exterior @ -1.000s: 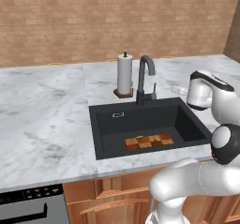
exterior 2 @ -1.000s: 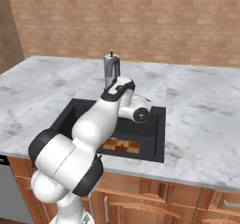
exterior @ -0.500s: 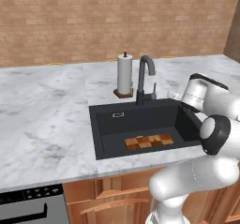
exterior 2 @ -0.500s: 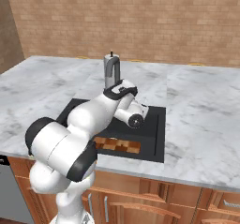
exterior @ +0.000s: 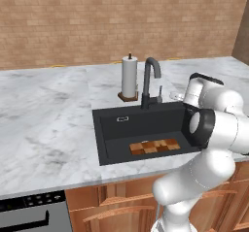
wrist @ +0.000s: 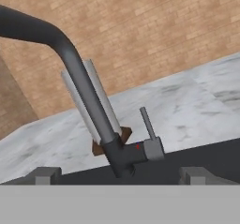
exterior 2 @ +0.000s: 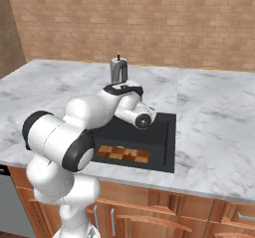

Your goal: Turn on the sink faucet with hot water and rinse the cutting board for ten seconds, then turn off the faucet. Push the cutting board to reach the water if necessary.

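Arm's swung closer to the faucet since a second ago. My gripper (wrist: pixel 120 175) is spread wide, empty, facing the faucet (wrist: pixel 123 149) lever. Board (exterior: pixel 155 146) sits in the sink (exterior: pixel 121 126); no water yet, everything's left.

Two base views flanking the arm, sharing the sink (exterior: pixel 116 129), hand view near the faucet (wrist: pixel 89 101)

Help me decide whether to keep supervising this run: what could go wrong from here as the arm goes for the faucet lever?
The lever is a thin upright stick; the open gripper sits apart from it and could slip past it. The board lies at the sink's front, away from the spout, so water may miss it unless pushed. The paper towel roll stands right behind the faucet and could get bumped.
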